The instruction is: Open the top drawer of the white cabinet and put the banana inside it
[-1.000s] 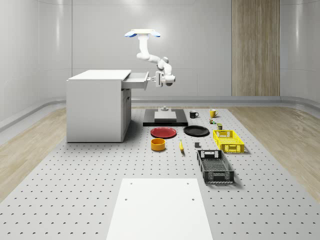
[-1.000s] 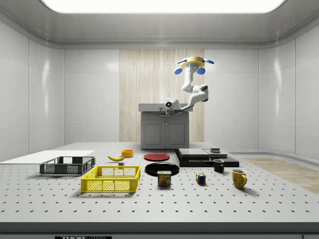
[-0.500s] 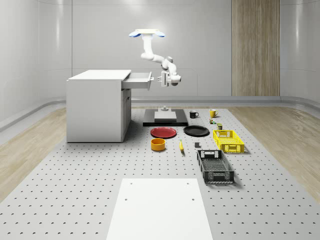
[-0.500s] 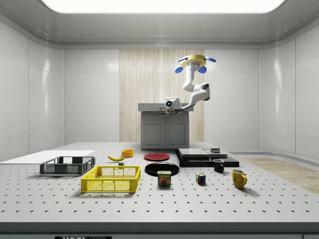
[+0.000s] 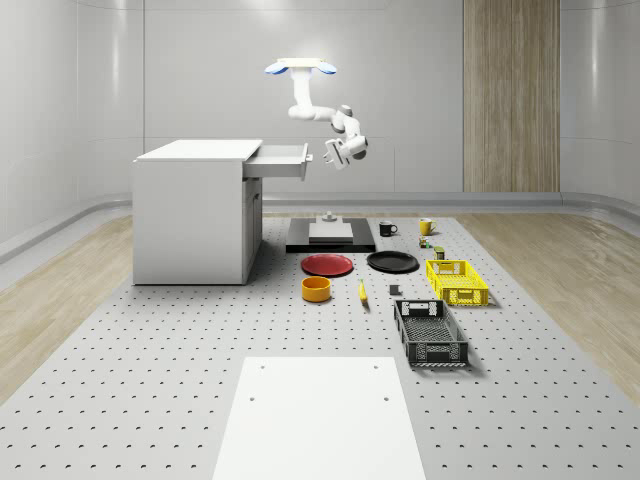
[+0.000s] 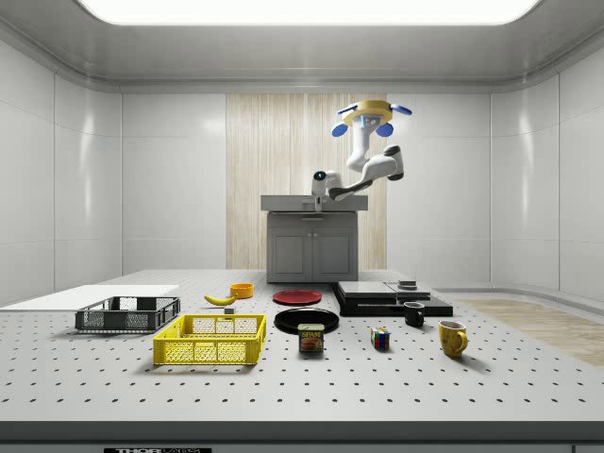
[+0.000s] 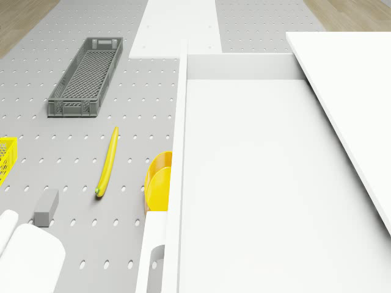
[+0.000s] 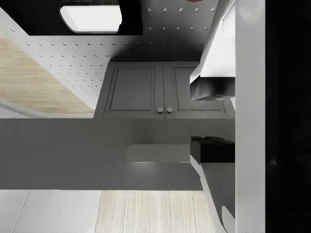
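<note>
Top drawer (image 5: 278,158) of the cabinet (image 5: 195,210) stands open. The drone (image 5: 300,68) hovers beside the cabinet, its pincer (image 5: 334,154) near the drawer front, grip unreadable, holding nothing. Next: descend to the banana (image 5: 362,292) on the surface (image 5: 150,340), well apart from the cabinet.

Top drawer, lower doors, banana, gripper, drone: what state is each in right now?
Top drawer: pulled open, nothing inside.
Lower cabinet doors: closed.
Banana: lying flat on the table beside the orange bowl, not yet picked up.
Gripper: in the air just off the drawer front, holding nothing.
Drone: hovering above the drawer's outer end.
</note>
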